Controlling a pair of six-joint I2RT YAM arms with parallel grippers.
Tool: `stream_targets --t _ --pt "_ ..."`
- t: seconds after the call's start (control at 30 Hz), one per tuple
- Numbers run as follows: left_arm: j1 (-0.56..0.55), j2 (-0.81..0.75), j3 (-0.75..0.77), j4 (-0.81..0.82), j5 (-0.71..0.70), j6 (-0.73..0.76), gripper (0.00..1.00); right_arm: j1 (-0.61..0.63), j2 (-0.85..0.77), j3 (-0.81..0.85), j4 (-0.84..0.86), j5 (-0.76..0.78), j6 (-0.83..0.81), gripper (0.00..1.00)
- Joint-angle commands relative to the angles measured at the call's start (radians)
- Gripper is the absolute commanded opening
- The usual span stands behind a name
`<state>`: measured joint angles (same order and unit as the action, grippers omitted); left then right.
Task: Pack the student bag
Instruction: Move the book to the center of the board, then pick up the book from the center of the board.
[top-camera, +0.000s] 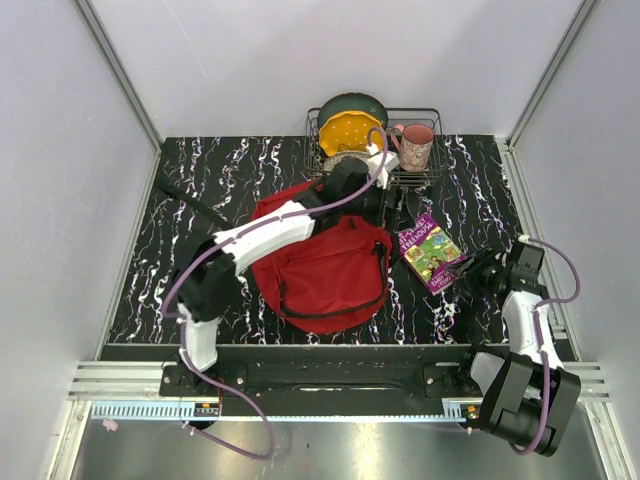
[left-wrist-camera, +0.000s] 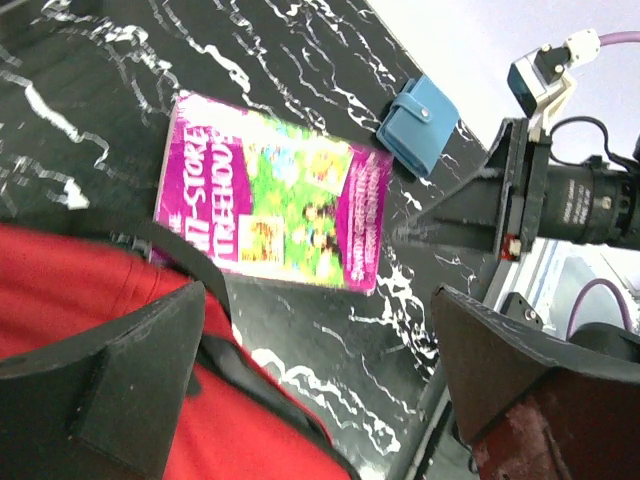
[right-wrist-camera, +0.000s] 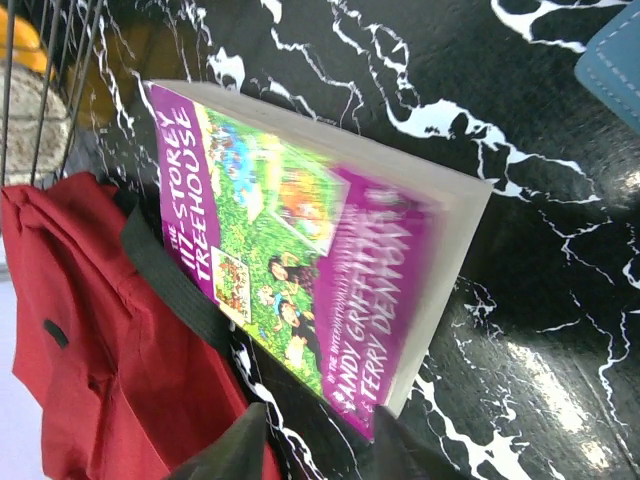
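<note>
The left pincer (left-wrist-camera: 318, 300) hangs with its jaws spread wide. The red student bag (top-camera: 330, 270) lies on the black marbled worktop (top-camera: 230, 180), directly beneath this pincer and to its left. The right pincer (top-camera: 470, 272) sits low at the near corner of a purple paperback book (top-camera: 432, 252) with its jaws partly parted around that corner, though I cannot tell whether they pinch it; the bag lies just past the book from this pincer, and a blue wallet (left-wrist-camera: 418, 125) rests close by.

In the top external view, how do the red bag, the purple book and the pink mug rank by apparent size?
Largest: the red student bag.
Then the purple book.
Smallest: the pink mug.
</note>
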<state>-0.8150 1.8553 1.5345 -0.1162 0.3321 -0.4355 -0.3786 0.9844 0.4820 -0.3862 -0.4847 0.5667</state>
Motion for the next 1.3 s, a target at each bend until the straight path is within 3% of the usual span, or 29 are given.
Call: stream_targets --t 0.0,0.17,0.33,0.57,0.67,0.8,0.9,1.27 --pt "-0.004 0.142 0.171 -0.008 0.134 0.076 0.99 0.007 0.013 0.015 -0.013 -0.017 0.070 0.58" --pt "-0.003 0.303 0.367 -0.110 0.142 0.092 0.99 0.006 -0.047 0.069 -0.071 0.072 0.067 0.65" --pt "-0.007 0.315 0.337 -0.088 0.111 0.047 0.99 0.006 -0.061 0.145 -0.037 0.207 0.045 0.89" --pt "-0.067 0.162 0.171 -0.028 -0.004 -0.101 0.99 0.007 0.253 0.355 -0.011 0.207 -0.076 0.92" --pt "-0.113 0.101 0.060 0.051 -0.012 -0.241 0.99 0.006 0.383 0.424 0.033 0.130 -0.126 0.89" --pt "-0.167 0.053 -0.048 0.128 -0.018 -0.368 0.99 0.006 0.438 0.420 0.139 0.097 -0.107 0.91" --pt "-0.187 0.074 -0.082 0.164 0.004 -0.411 0.99 0.006 0.487 0.392 0.217 0.046 -0.087 0.91" --pt "-0.199 0.234 -0.074 0.211 0.001 -0.499 0.99 0.006 0.652 0.481 0.179 -0.009 -0.142 0.91"
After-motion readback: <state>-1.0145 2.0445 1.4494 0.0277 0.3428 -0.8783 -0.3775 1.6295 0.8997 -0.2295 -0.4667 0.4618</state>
